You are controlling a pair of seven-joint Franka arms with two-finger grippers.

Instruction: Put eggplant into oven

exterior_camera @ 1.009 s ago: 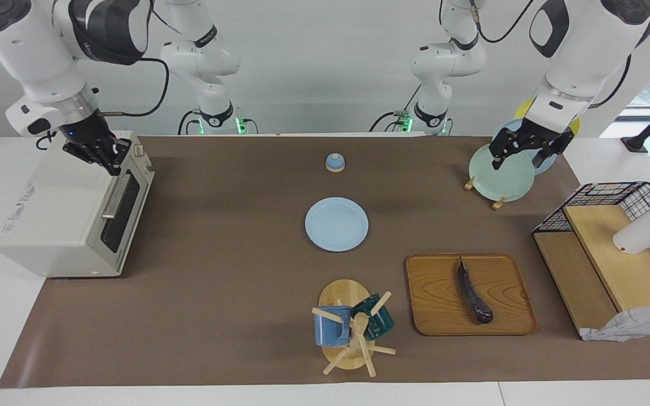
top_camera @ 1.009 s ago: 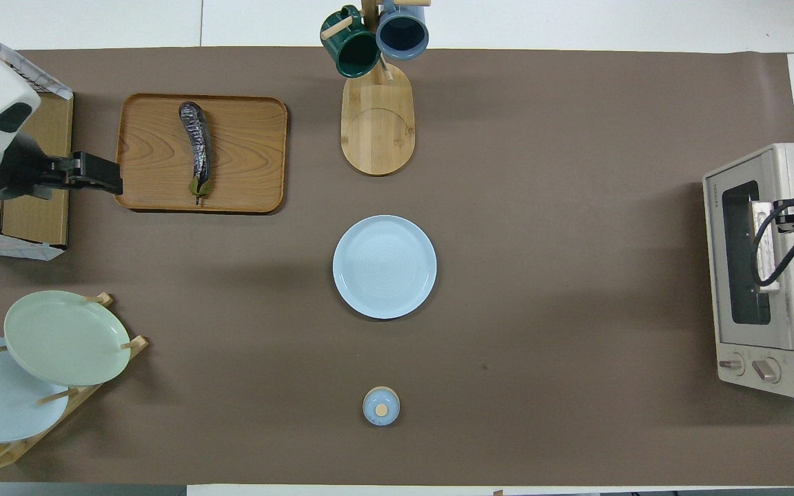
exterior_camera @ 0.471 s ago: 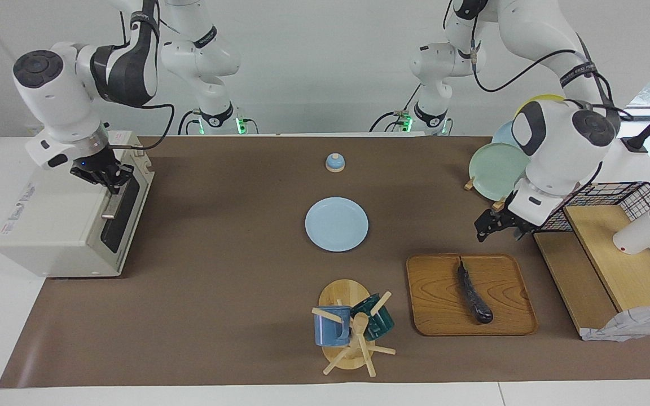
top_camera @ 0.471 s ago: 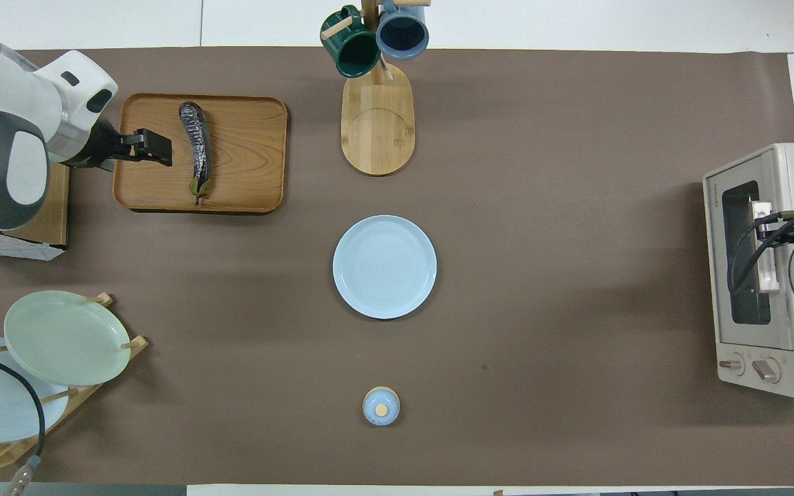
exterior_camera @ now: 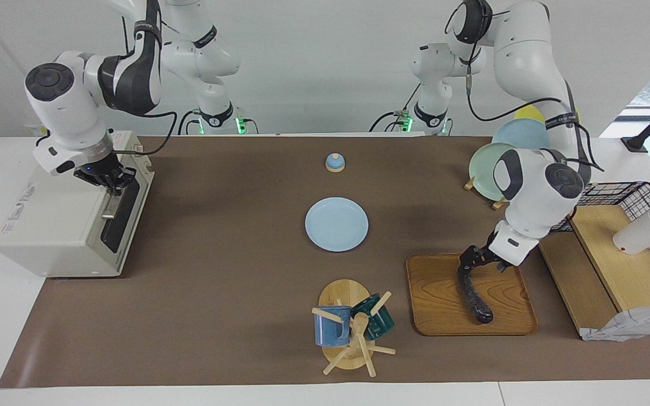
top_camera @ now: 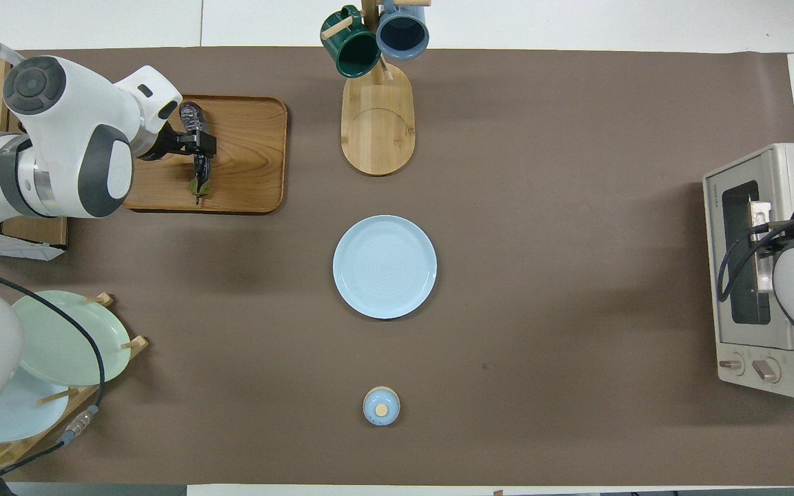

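The eggplant (exterior_camera: 474, 294) lies on the wooden tray (exterior_camera: 438, 299), lower right of the facing view. The left gripper (exterior_camera: 468, 264) is at its middle; finger state cannot be told. The right gripper (exterior_camera: 112, 181) is at the closed oven (exterior_camera: 54, 220) door handle, upper left; finger state unclear.

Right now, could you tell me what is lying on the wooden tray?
Only the eggplant lies on the wooden tray. The left gripper covers the eggplant's middle, so contact there cannot be seen.

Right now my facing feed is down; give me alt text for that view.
The left gripper is down at the middle of the eggplant, which lies on the wooden tray. At the right arm's end of the table, the right gripper is at the handle of the closed oven.
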